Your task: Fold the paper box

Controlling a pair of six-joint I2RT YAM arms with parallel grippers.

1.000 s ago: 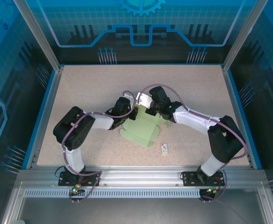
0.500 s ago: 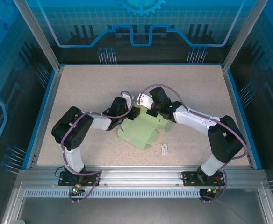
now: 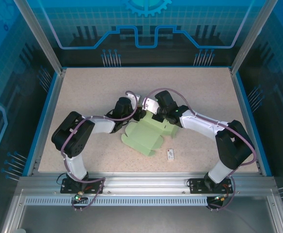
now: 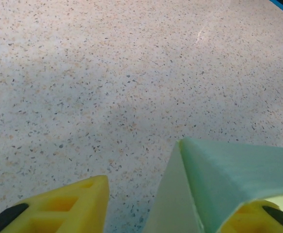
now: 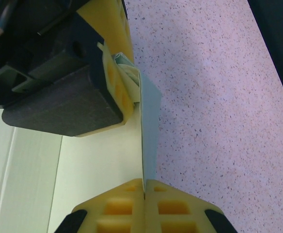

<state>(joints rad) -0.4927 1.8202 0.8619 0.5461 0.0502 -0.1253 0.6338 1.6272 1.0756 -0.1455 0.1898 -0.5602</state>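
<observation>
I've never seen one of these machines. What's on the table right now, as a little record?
table: speckled beige top
paper box: pale green card, mid-table, far flap raised
left gripper: open, the flap leaning on it
right gripper: shut on the flap's edge
white tag: small, lying apart from the box, toward the right arm

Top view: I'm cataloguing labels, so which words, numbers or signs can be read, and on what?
No text can be read.
On the white tag: dark mark, too small to read.
On the paper box: no print visible.
On the back wall: gear drawing, no words.
</observation>
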